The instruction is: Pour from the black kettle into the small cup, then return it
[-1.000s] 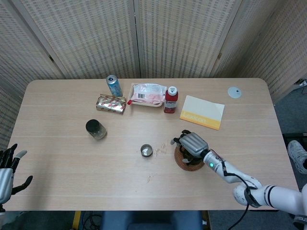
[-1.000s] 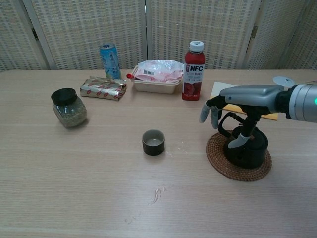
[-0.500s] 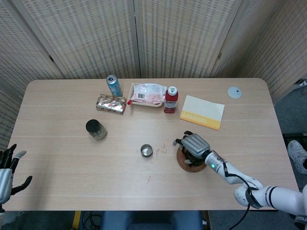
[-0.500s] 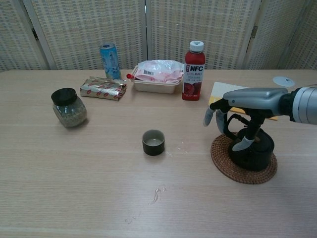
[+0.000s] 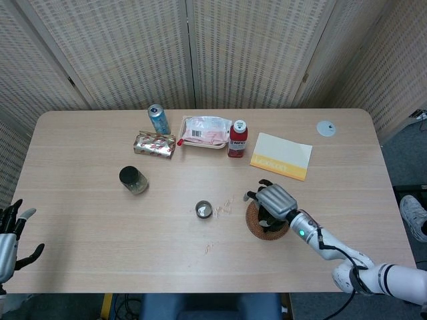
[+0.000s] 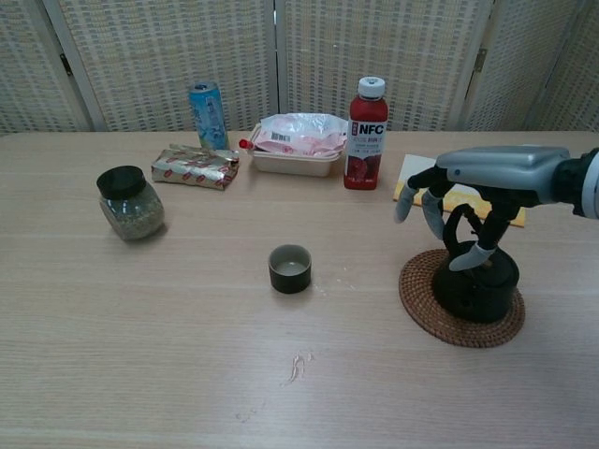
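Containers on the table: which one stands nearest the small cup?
The glass jar with the black lid, left of the small cup. The blue can and red bottle stand farther back, near the screen.

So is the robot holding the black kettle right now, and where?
Nothing is held. The right hand hangs just above the black kettle, fingers apart around its handle. The left hand is empty.

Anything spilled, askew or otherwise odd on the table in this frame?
Yes: small wet-looking splashes mark the table in front of the small cup, with fainter spots between the cup and the woven coaster. The black kettle stands upright on the coaster, under the right hand. Nothing else stands out.
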`<state>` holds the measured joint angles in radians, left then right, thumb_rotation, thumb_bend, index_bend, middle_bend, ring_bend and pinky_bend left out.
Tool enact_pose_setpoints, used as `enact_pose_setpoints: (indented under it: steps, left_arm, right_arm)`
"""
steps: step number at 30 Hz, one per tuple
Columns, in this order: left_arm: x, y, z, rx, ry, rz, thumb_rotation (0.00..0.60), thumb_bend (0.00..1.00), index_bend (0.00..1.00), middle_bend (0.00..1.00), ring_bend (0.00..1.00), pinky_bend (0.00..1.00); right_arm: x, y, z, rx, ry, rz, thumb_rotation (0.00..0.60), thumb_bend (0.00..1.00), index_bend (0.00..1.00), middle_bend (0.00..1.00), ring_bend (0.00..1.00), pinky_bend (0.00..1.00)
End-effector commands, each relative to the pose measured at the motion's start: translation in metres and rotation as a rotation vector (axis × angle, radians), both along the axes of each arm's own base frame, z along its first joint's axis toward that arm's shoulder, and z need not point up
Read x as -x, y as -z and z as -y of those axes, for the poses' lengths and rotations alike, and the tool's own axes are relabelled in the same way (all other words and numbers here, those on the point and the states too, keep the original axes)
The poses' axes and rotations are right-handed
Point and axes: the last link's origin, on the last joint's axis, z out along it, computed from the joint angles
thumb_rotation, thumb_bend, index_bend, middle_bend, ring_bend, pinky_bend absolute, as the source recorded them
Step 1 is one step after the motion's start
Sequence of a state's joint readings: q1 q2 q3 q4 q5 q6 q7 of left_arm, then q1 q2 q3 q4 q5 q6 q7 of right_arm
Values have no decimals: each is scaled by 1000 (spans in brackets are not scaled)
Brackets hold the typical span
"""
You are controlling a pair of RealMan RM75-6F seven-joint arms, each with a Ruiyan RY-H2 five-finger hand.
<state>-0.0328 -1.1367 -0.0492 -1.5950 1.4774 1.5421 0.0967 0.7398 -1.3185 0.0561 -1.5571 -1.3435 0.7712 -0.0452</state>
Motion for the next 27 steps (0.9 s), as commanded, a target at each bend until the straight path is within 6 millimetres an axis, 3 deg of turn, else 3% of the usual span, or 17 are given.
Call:
enact_pose_setpoints:
  steps: [1,12,19,27]
  left_arm:
    - [0,0,0,0,0,1,600,250,169,3,62,0]
    - [-2,1,0,0,13,9,600,250,170,3,62,0]
    - [-3,0,2,-4,16,15,600,250,170,3,62,0]
    - [-3,-1,4,-2,9,24,600,250,170,3,62,0]
  right_arm:
    - [6,-8,-10,13,-6,-11,600,78,316,537,361,137]
    - [25,-30,-46,58,1,-34,600,77,316,506,361,137]
    - [30,-33,-56,74,-12,-32,600,77,316,358,292,137]
    - [47,-37,-61,126,-6,-67,600,12,316,329,262,136]
